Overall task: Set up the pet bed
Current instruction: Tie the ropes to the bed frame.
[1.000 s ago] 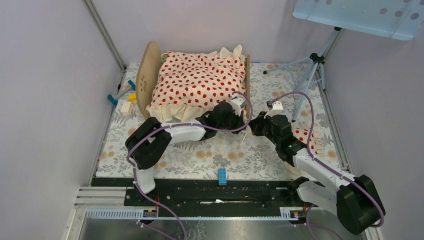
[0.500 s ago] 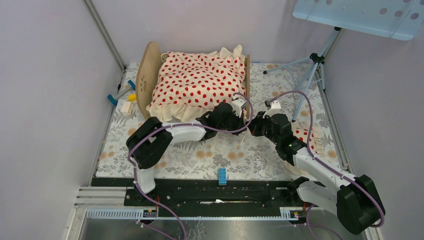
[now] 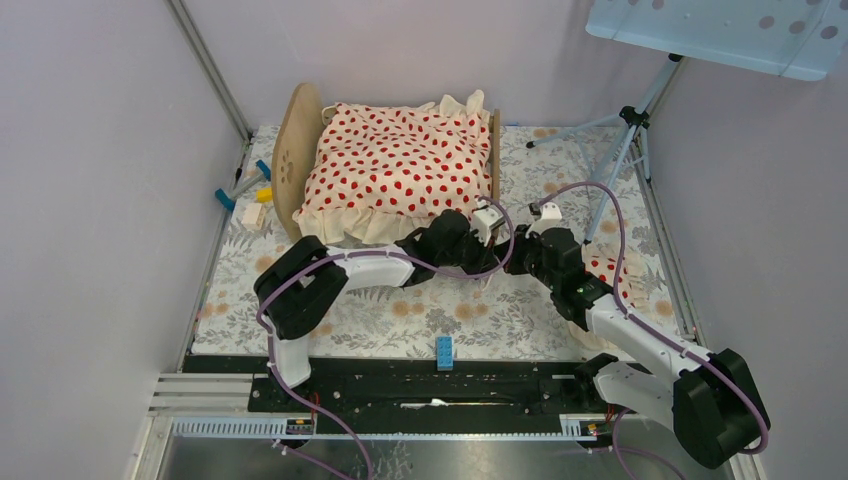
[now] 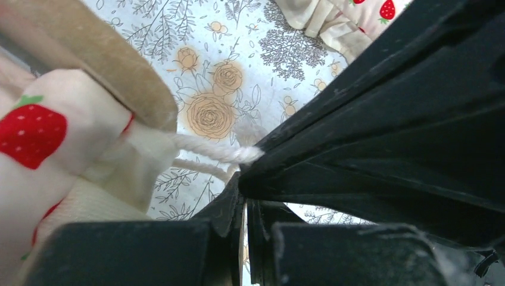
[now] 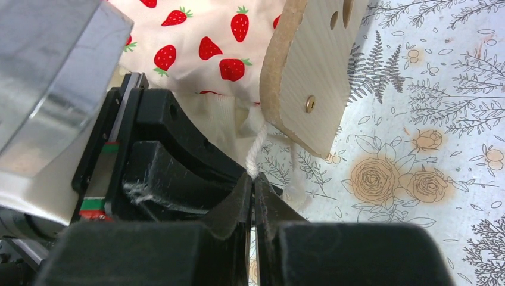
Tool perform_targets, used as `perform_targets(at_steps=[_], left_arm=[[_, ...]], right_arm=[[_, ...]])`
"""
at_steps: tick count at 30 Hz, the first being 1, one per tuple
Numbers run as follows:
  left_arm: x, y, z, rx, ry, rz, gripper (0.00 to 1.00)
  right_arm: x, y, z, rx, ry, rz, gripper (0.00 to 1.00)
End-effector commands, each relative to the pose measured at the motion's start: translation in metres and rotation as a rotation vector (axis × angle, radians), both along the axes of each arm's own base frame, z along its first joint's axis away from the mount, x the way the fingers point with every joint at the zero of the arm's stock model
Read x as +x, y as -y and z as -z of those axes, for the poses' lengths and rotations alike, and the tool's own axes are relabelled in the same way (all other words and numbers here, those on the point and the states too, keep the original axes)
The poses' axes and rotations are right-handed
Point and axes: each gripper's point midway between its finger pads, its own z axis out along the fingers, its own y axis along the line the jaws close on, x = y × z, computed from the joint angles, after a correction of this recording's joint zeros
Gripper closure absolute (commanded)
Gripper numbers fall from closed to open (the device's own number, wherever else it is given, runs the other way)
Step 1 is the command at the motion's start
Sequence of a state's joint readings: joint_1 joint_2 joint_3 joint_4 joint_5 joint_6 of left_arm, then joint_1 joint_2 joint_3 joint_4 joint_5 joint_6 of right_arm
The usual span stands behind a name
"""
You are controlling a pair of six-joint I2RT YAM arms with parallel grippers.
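Note:
The pet bed (image 3: 290,160) stands at the back of the mat under a cream blanket (image 3: 400,165) with red strawberries. Both grippers meet at its near right corner. My right gripper (image 5: 253,185) is shut on a white string (image 5: 257,149) that comes out from under the blanket beside the wooden end board (image 5: 309,71). My left gripper (image 4: 244,193) is shut and sits tip to tip with it. A second, thinner strand (image 4: 199,167) ends by the left fingertips; I cannot tell whether it is pinched. From above, the left gripper (image 3: 497,250) and right gripper (image 3: 512,256) nearly touch.
A small strawberry-print pillow (image 3: 612,272) lies on the floral mat under my right arm. A tripod (image 3: 620,150) stands at the back right. A blue block (image 3: 443,352) sits at the mat's near edge, and small coloured pieces (image 3: 245,195) lie left of the bed.
My left gripper has shifted a little towards the mat's near edge. The right gripper has barely moved and keeps hold of the string.

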State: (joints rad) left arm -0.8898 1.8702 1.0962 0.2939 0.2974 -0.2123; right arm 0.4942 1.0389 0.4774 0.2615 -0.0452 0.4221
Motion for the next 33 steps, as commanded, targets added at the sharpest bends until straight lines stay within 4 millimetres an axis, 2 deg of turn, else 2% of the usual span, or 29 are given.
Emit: perform_targets(at_steps=[1, 3, 6, 9, 13, 16, 23, 27, 33], left_arm=[[0.003, 0.014, -0.029, -0.075, 0.092, 0.052, 1.0], [0.004, 0.015, -0.029, -0.071, 0.091, 0.048, 1.0], [0.007, 0.015, -0.028, -0.067, 0.091, 0.036, 1.0], [0.007, 0.014, -0.026, -0.063, 0.086, 0.028, 1.0], [0.007, 0.013, -0.025, -0.061, 0.084, 0.025, 1.0], [0.007, 0.013, -0.026, -0.061, 0.085, 0.024, 1.0], [0.008, 0.014, -0.027, -0.062, 0.085, 0.025, 1.0], [0.008, 0.014, -0.026, -0.059, 0.084, 0.026, 1.0], [0.008, 0.014, -0.026, -0.06, 0.083, 0.025, 1.0]], right_arm=[[0.01, 0.006, -0.017, -0.012, 0.05, 0.035, 0.91], [0.009, 0.006, -0.018, -0.011, 0.051, 0.034, 0.84], [0.011, 0.014, -0.021, -0.024, 0.064, 0.079, 0.79], [0.014, 0.025, -0.026, -0.038, 0.081, 0.136, 0.76], [0.017, 0.044, -0.031, -0.042, 0.085, 0.254, 0.62], [0.017, 0.052, -0.028, -0.011, 0.06, 0.33, 0.57], [0.018, 0.048, -0.015, 0.035, -0.004, 0.358, 0.55], [0.02, 0.045, -0.009, 0.046, -0.051, 0.371, 0.51], [0.027, 0.044, -0.007, 0.068, -0.09, 0.406, 0.46]])
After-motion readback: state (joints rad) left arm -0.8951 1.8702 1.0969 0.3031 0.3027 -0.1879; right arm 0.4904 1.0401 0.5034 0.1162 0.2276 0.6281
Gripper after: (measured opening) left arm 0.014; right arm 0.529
